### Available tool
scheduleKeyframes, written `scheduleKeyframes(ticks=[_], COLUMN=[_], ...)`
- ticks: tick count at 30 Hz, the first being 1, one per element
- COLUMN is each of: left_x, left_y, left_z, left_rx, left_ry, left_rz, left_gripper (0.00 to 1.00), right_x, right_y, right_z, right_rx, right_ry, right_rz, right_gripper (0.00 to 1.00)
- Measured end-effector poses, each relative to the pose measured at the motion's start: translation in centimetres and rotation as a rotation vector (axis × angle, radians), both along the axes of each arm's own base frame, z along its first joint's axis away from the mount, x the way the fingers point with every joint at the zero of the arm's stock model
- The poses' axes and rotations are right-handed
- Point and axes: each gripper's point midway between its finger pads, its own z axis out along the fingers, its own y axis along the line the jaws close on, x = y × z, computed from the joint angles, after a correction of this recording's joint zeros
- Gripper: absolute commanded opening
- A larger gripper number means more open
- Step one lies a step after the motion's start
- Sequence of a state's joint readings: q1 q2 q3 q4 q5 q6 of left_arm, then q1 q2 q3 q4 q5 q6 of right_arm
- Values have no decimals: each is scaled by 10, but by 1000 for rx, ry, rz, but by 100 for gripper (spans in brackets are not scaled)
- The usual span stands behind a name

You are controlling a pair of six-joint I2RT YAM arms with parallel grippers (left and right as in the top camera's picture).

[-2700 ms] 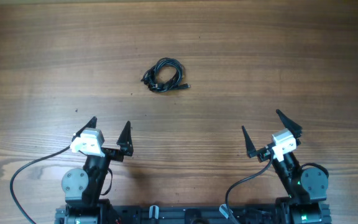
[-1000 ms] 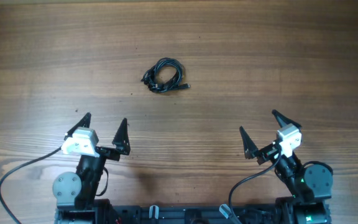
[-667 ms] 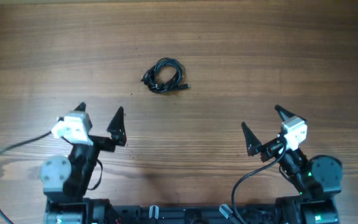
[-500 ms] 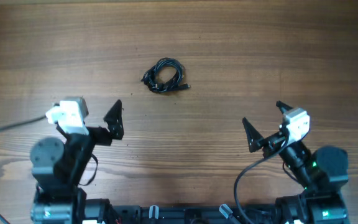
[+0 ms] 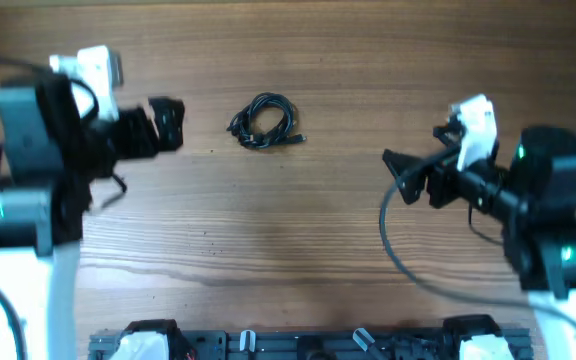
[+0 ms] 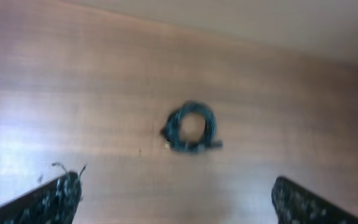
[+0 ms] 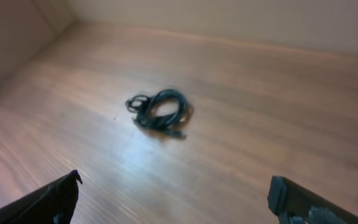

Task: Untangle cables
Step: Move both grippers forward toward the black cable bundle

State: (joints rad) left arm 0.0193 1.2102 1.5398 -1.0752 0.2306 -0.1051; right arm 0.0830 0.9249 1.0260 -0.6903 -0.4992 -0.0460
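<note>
1. Cables lie in one small black bundle on the wooden counter, coiled into a rough ring with a few loose loops; a short plug end pokes out at the ring's near right side
2. From overhead, the bundle sits a little left of the counter's middle, in its far half, and touches neither arm
3. Left claw hangs to the left of the bundle, about level with it, near but clearly apart, with its dark fingers pointing right
4. In the left wrist view, which is blurred, the left claw is spread wide and empty, with one fingertip at each lower corner of the picture; the cables lie on bare wood beyond the gap, roughly in line with its middle
5. Right claw hangs well to the right of the bundle and slightly nearer, with its fingers pointing left
6. In the right wrist view the right claw is also spread wide with nothing between its tips; the cables lie farther off, slightly left of the gap's middle
7. Thick arm wire curves down from the right arm, well apart from the bundle
</note>
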Motion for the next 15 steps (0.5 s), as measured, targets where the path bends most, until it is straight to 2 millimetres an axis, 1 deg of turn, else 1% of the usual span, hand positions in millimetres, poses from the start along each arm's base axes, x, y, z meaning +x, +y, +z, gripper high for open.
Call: scheduleKeyframes(ticks=[1,2,3,5,7,8,10,11,13,15], left_x=[8,16,27,45,60,68,78,81,88,93], left_y=[0,0,-1,-4,-7,-9,-15,-19,-32,-47], left_z=[0,0,0,-11,-29,-41,-64,-74,-98,-123], left_rx=[0,-3,-7,-23,-39,-50,-66,-72,-57,-21], left_ry=[32,54,65,99,147,174,233,262,317,371], left_rz=[0,-2,-7,-21,-34,-43,-78,-97,-158,-202], left_gripper=[100,100,100,100,100,100,91,89,88,81], right_x=[8,9,15,31,44,48,54,56,61,63], right_y=[3,4,6,8,9,10,12,12,13,13], right_z=[2,0,2,3,-3,-10,-22,-27,-35,-44], right_rx=[5,4,6,7,16,35,77,90,106,109], right_ry=[52,103,124,135,157,194,267,292,331,367], right_rz=[15,20,24,28,23,11,-20,-30,-43,-50], right_gripper=[100,100,100,100,100,100,100,97,96,96])
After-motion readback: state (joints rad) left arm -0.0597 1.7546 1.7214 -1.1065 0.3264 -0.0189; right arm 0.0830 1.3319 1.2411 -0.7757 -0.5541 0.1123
